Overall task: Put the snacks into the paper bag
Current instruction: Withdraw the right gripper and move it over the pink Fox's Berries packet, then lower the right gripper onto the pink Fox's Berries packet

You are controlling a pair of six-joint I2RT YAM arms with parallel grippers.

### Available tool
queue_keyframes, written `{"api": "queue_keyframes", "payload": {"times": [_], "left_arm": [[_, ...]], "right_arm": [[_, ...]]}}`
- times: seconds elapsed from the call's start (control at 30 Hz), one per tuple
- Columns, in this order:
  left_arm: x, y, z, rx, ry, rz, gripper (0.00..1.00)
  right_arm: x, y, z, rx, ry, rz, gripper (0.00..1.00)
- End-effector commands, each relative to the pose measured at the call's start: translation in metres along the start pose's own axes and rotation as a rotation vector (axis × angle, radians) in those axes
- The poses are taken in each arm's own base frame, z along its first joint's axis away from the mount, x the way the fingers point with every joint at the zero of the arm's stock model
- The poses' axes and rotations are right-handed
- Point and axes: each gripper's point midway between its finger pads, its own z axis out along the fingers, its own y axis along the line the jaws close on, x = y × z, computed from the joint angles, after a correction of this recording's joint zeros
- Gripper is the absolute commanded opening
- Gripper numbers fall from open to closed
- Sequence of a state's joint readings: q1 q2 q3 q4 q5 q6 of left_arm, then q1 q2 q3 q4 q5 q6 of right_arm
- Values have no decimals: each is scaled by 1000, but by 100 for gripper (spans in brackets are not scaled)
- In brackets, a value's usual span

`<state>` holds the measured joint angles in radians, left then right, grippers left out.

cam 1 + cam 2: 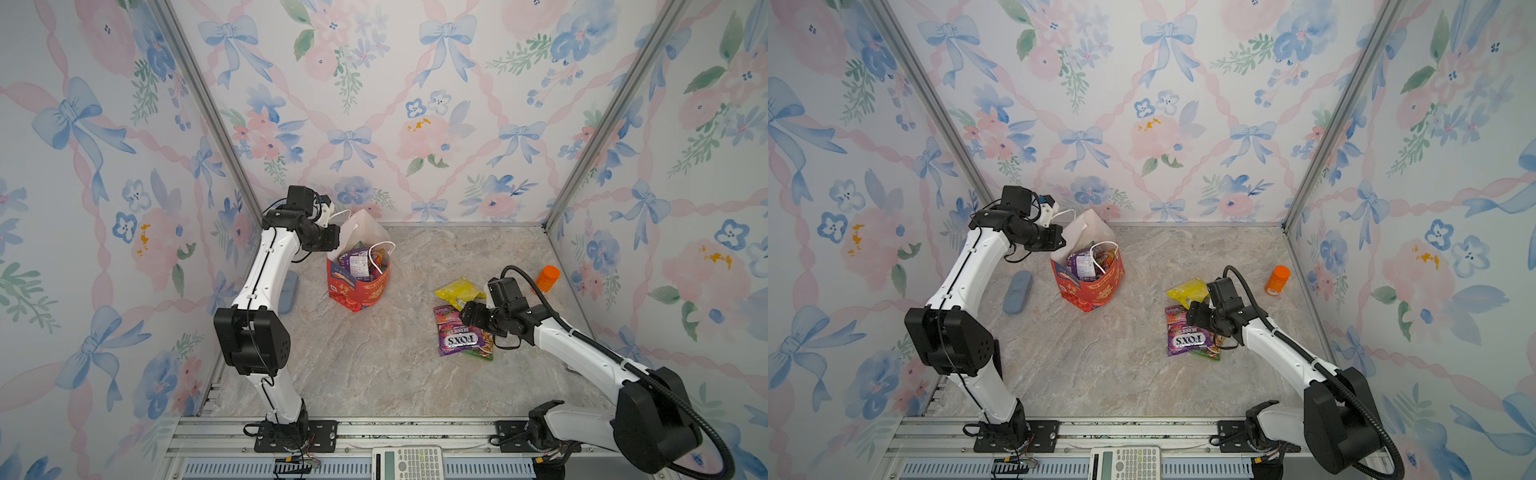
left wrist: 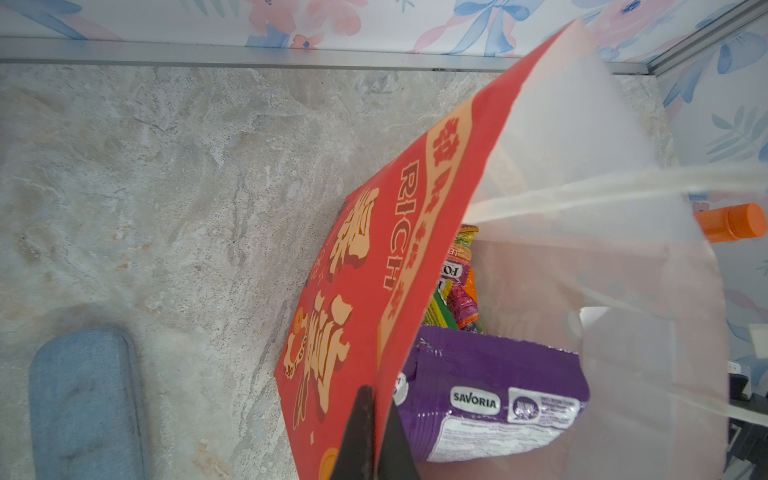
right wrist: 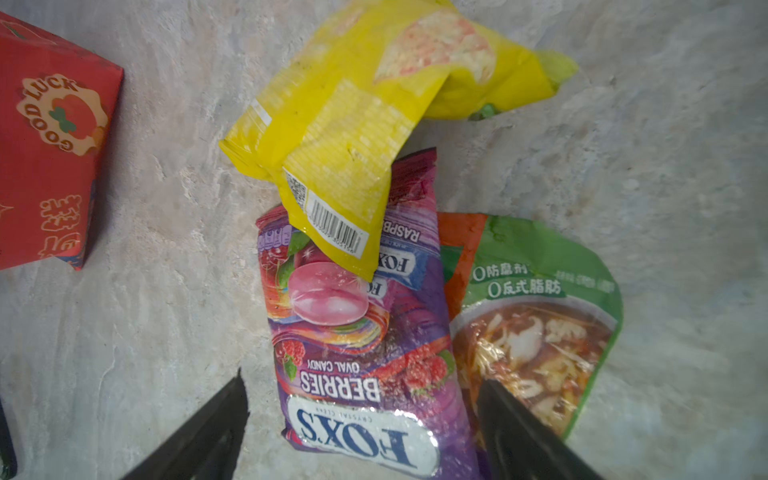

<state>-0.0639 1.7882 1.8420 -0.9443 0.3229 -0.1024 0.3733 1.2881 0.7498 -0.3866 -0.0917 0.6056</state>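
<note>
Directly below, the purple FOX'S packet lies lengthwise between the right end effector's released, spread jaws, while the left end effector clenches the paper bag wall.

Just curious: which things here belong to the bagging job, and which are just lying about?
Job: red paper bag; bagged purple SAVORIA packet; yellow packet; purple FOX'S Berries packet; green soup packet.
Lying about: orange bottle; blue pad; calculator.
</note>
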Motion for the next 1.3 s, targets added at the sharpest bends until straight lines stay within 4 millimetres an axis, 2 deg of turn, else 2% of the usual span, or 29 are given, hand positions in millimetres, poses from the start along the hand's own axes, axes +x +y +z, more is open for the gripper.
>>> {"api": "queue_keyframes", "payload": {"times": [0.0,0.07,0.27,0.47,0.53,0.87,1.1,1.27], "left_arm": [[11,3,-2,-10,34,-28,0],[11,3,-2,-10,34,-28,0],[11,3,-1,-9,36,-29,0],[11,3,-1,-9,36,-28,0],[11,4,-1,-9,37,-28,0],[11,3,-3,-7,32,-27,0],[10,2,-2,-6,33,-26,0],[10,1,-2,-5,34,-25,0]], "right_arm": [[6,-1,13,-24,36,7,83],[11,-1,20,-33,59,12,78],[21,6,31,-62,91,12,75],[32,48,23,-119,99,-34,74],[33,54,19,-111,89,-55,74],[37,21,22,-29,85,-26,67],[42,19,37,-67,99,33,61],[38,26,43,-99,93,43,57]]}}
